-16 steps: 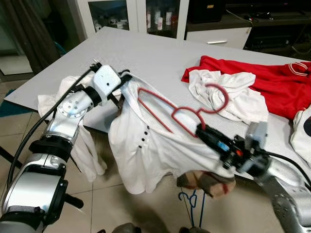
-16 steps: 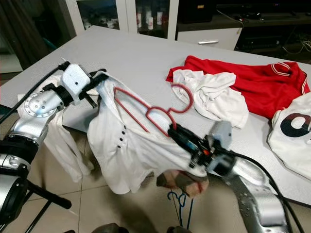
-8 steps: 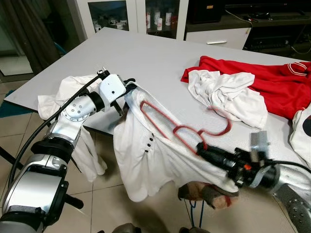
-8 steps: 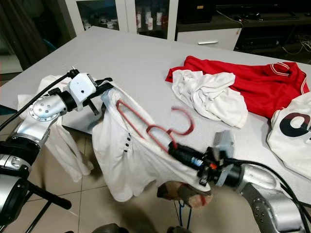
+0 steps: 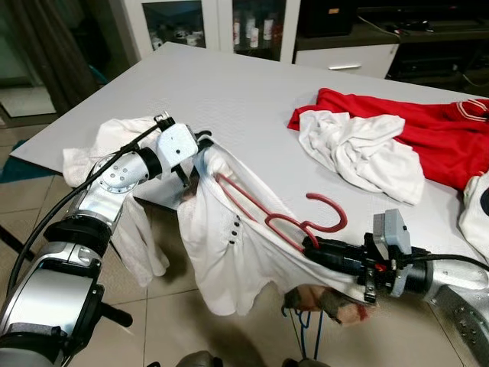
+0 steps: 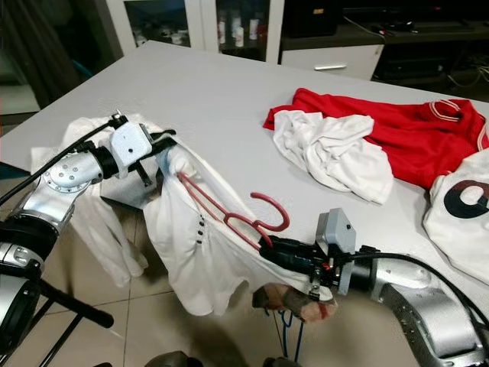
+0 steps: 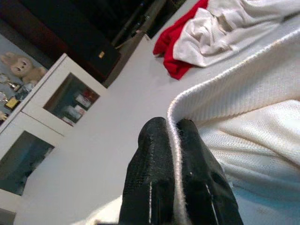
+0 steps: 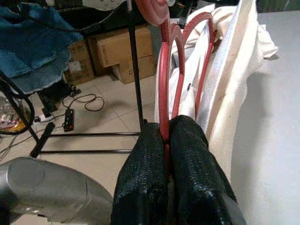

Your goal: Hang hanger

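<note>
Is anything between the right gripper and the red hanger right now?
Nothing visible. The right gripper is shut directly on the red hanger, whose far end is inside the white shirt; the left gripper pinches that shirt's edge.

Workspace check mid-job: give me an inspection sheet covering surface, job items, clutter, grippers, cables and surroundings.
Surface: grey table, shirt hanging past its near edge.
Job's things: red hanger threaded in the white shirt.
Clutter: red garment, crumpled white cloth, another white garment at the left corner.
Grippers: left gripper shut on the shirt's edge; right gripper shut on the hanger.
Cables: black cable along the left arm.
Surroundings: white glass-door cabinet, tiled floor.
</note>
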Motion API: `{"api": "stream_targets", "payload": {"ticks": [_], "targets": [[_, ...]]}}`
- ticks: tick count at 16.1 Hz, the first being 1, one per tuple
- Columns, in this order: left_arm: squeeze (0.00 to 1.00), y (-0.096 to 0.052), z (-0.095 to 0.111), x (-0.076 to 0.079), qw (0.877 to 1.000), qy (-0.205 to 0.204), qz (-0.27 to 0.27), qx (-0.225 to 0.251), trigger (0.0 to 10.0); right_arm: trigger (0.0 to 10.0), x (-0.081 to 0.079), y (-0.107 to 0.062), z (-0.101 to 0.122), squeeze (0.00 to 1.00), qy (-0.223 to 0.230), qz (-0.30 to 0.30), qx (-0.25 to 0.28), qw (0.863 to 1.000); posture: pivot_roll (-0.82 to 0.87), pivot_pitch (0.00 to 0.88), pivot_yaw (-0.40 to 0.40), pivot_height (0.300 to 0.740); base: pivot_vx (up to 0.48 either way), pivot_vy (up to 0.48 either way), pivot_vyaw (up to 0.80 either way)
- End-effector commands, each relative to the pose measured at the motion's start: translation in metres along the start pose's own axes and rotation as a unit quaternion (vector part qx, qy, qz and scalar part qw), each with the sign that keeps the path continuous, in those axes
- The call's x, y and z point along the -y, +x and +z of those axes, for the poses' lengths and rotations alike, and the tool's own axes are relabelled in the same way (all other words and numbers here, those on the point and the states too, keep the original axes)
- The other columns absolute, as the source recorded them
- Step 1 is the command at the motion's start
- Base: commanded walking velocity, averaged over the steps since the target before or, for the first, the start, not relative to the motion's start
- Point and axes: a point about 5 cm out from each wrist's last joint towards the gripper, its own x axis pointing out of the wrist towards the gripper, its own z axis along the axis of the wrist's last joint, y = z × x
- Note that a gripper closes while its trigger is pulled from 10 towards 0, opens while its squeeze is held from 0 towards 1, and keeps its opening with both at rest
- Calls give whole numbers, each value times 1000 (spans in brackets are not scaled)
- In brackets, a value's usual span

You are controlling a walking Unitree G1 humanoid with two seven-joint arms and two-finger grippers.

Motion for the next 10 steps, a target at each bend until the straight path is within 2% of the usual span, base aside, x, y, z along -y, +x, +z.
{"api": "stream_targets", "payload": {"ticks": [1, 2, 4, 6, 10], "targets": [[0, -18, -7, -26, 998, 1, 50, -30, 0, 10000, -2, -11, -11, 0, 11, 17, -49, 999, -48, 0, 39, 740, 0, 0, 0], [0, -19, -9, -24, 999, 3, 43, -33, 0, 10000, -1, -11, -10, 0, 7, 13, -53, 998, -48, 0, 39, 740, 0, 0, 0], [0, -18, -11, -18, 999, 1, 27, -36, 0, 10000, 5, -9, 2, 0, 9, 3, -15, 1000, -50, 0, 39, 740, 0, 0, 0], [0, -16, -16, -9, 999, -11, 17, -40, 0, 10000, 7, -12, 20, 0, 40, 10, 60, 997, -50, 0, 38, 740, 0, 0, 0], [0, -17, -22, 4, 999, -28, 9, -43, 0, 10000, 7, -24, 28, 0, 81, 34, 108, 990, -45, 0, 37, 740, 0, 0, 0]]}}
